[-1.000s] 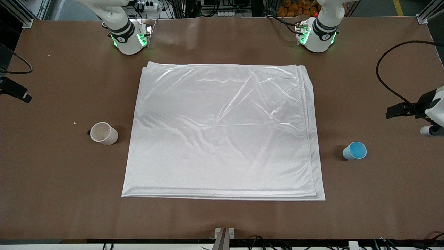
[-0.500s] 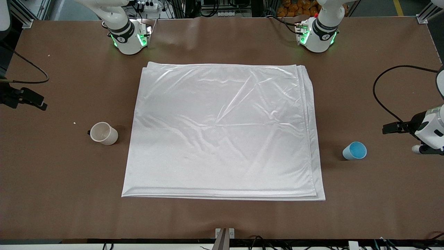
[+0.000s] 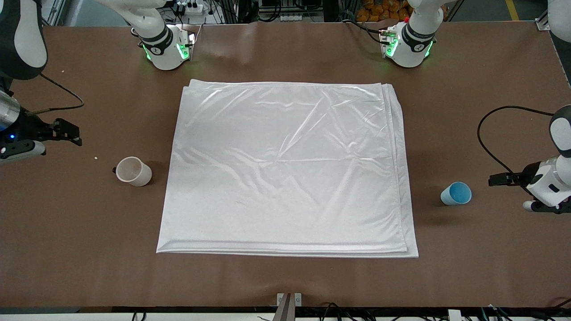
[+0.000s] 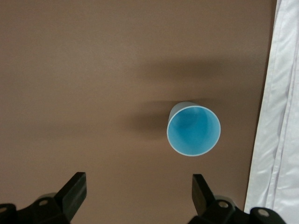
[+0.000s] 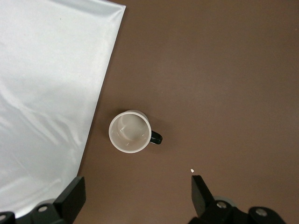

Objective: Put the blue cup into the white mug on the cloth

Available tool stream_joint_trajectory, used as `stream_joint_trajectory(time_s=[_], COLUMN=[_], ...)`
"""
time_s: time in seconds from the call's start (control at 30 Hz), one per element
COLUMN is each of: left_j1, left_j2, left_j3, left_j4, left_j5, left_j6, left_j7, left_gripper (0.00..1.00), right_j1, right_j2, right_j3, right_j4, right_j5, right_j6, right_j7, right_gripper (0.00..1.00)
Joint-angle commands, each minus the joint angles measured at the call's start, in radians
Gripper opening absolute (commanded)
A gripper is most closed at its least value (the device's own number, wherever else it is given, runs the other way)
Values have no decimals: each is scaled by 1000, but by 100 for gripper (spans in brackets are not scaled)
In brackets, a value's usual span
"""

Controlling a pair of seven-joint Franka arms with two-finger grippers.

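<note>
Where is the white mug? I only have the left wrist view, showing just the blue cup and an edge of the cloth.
Observer: The mug stands on the table beside the cloth, toward the right arm's end, not on the cloth.
Operator: Which way does its handle face?
Observer: The dark handle points away from the cloth.
Operator: And the right end effector?
Observer: The right end effector hangs open over the table near the mug, holding nothing.

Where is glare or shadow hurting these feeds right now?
Front view: bright sheen streaks across the cloth, washing out its creases. Left wrist view: the blue cup is sharp, with soft double shadows on the table. Right wrist view: the mug is clear, cloth corner glary.
</note>
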Motion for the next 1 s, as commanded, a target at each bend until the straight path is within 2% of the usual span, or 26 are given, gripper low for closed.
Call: stream_joint_trajectory(time_s=[0.0,0.37,0.67,0.97], left_j1=[-7,-12,-18,-33], left_j2=[46,129,192,235], left_j3=[-7,-8,-11,-13], left_j4=[17,16,16,16], left_j5=[21,21,20,21], left_j6=[29,59,138,183], left_j7=[14,14,13,8], left_gripper=[100,100,100,100], right_j1=[-4,2,-9,-53], right_j2=[-14,32,86,144], right_j3=[5,5,3,3], right_j4=[-59,-73,-72,-73], right_j5=[-11,-11,-13,-13], right_j6=[26,67,72,136], right_j7=[-114,-320,-492,-634], right_gripper=[100,100,100,100])
